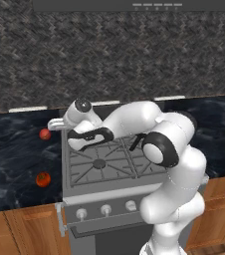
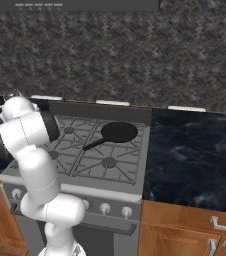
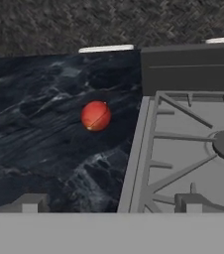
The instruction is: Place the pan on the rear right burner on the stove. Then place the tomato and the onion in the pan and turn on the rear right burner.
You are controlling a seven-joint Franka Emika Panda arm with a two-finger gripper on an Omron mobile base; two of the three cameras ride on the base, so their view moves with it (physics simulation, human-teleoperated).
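The black pan [image 2: 119, 132] sits on the rear right burner of the stove [image 2: 60, 177], its thin handle pointing toward the front left. On the dark counter left of the stove lie two red balls. The paler onion [image 1: 45, 134] [image 3: 95, 115] lies toward the back, and the orange-red tomato [image 1: 43, 179] with a dark stem spot lies nearer the front. My gripper [image 1: 53, 124] [image 3: 110, 203] hovers over the stove's rear left corner, open and empty, facing the onion, a short way from it. My arm hides the pan in the left base view.
A row of round silver knobs [image 1: 106, 209] runs along the stove's front. A raised back panel [image 3: 188, 69] stands behind the grates. Dark counter [image 2: 195, 155] stretches to the right of the stove, and a stone wall rises close behind.
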